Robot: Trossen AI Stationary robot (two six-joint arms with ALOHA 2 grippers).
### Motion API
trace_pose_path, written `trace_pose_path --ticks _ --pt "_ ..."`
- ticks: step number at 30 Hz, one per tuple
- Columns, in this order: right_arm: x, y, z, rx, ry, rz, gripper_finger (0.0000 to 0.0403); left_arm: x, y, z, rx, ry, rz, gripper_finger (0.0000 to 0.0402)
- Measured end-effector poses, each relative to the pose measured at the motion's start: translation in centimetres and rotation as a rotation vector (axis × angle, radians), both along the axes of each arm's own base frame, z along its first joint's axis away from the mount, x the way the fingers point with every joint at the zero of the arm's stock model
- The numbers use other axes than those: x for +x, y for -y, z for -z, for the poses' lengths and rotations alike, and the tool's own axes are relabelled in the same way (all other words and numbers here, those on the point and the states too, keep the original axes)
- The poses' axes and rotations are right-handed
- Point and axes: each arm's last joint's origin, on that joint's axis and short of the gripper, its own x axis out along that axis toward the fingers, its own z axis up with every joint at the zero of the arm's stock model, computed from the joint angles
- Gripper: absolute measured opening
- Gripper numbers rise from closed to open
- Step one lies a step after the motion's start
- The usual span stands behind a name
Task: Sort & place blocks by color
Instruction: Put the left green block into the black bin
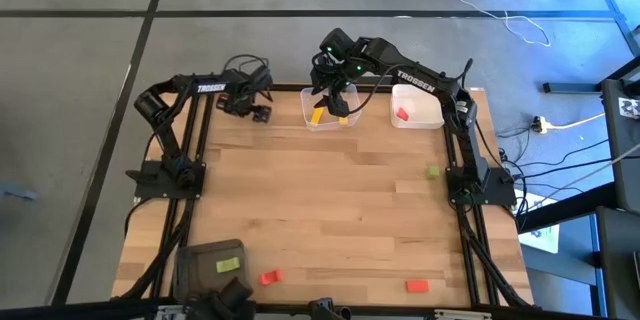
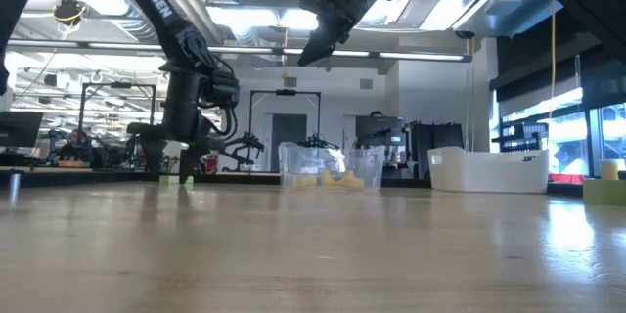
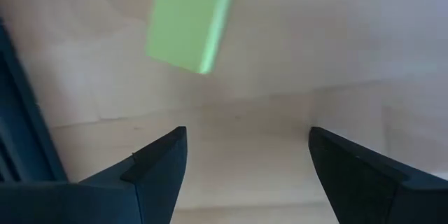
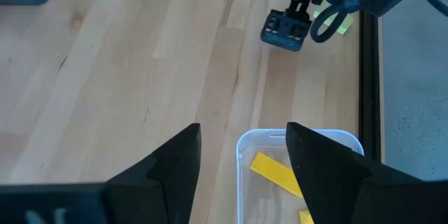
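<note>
My left gripper (image 3: 245,161) is open and hovers low over the table's far left part (image 1: 258,110), touching nothing. A light green block (image 3: 189,21) lies flat on the wood just ahead of its fingers and also shows in the low view (image 2: 176,181). My right gripper (image 4: 241,154) (image 2: 318,44) is open and empty, raised above the clear bin (image 1: 330,112). Yellow blocks (image 4: 276,171) lie on the clear bin's floor. A red block (image 1: 402,114) lies in the white bin (image 1: 425,110). Another green block (image 1: 433,171) and two red blocks (image 1: 269,277) (image 1: 417,286) lie on the table.
A dark grey container (image 1: 205,270) with a green block (image 1: 228,264) in it stands at the near left corner. The clear bin (image 2: 323,168) and the white bin (image 2: 489,169) stand side by side at the far edge. Bare wood spreads across the table's middle (image 1: 330,200).
</note>
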Motion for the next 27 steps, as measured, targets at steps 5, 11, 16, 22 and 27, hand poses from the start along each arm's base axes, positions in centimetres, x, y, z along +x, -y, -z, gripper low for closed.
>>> trace_pose_path --ticks 5,11,16,22,27 --pt "0.0 0.0 0.0 0.0 0.0 0.0 0.021 -0.3 -0.8 -0.1 0.05 0.011 -0.024 0.0289" --pt "0.0 0.0 0.0 0.0 0.0 0.0 0.021 -0.8 -1.3 -0.2 0.12 -0.053 -0.059 0.0289" --pt "0.0 0.0 0.0 0.0 0.0 0.0 0.021 -0.8 -1.8 -0.2 0.157 -0.031 -0.064 0.0289" --pt "0.0 0.0 0.0 0.0 0.0 0.0 0.021 -0.4 -2.2 -0.4 0.202 0.005 -0.059 0.0289" --pt "0.0 0.0 0.0 0.0 0.0 0.0 0.021 -0.2 -2.5 -0.5 0.227 0.024 -0.061 0.0289"
